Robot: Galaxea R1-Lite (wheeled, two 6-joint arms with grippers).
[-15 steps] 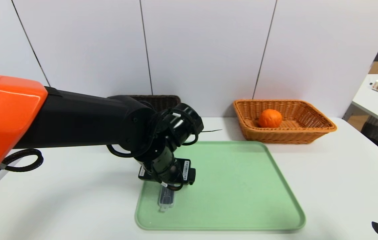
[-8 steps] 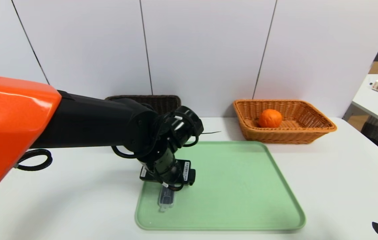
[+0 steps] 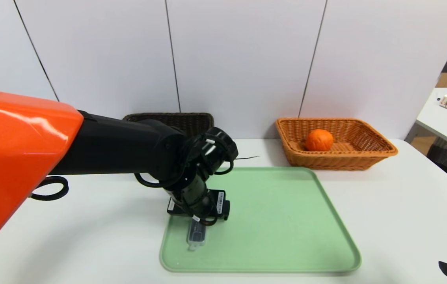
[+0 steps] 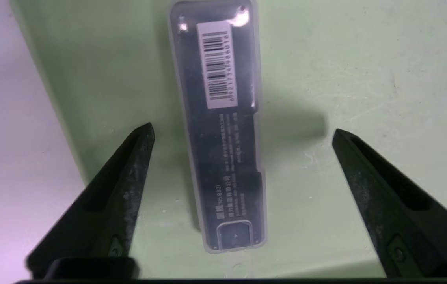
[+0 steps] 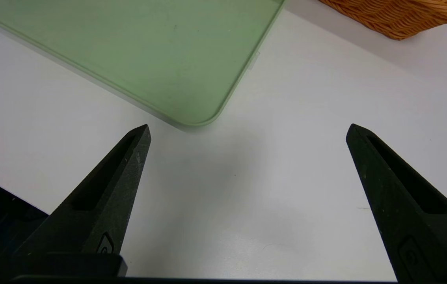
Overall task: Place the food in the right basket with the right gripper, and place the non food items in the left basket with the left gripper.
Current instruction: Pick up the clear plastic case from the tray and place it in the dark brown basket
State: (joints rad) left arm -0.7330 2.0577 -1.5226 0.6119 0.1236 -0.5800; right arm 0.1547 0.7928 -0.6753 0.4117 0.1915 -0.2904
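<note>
A slim dark grey case [image 3: 197, 238] [image 4: 223, 130] with a barcode label lies flat near the front left corner of the green tray [image 3: 278, 221]. My left gripper [image 4: 243, 132] hangs straight over it, open, one finger on each side of the case and neither touching it. In the head view its fingers are hidden under the wrist. The orange fruit [image 3: 319, 139] rests in the orange-tan right basket [image 3: 369, 152]. The dark brown left basket [image 3: 192, 120] shows behind my left arm. My right gripper [image 5: 248, 128] stands open and empty above the table near the tray's corner [image 5: 192, 118].
The white table [image 3: 405, 205] surrounds the tray. A second white table [image 3: 444, 118] with a carton stands at the far right. In the right wrist view a corner of the orange-tan basket [image 5: 401, 17] shows.
My left arm has settled slightly lower over the case, its orange shell reaching further into view. The case, fruit and right gripper have not moved.
</note>
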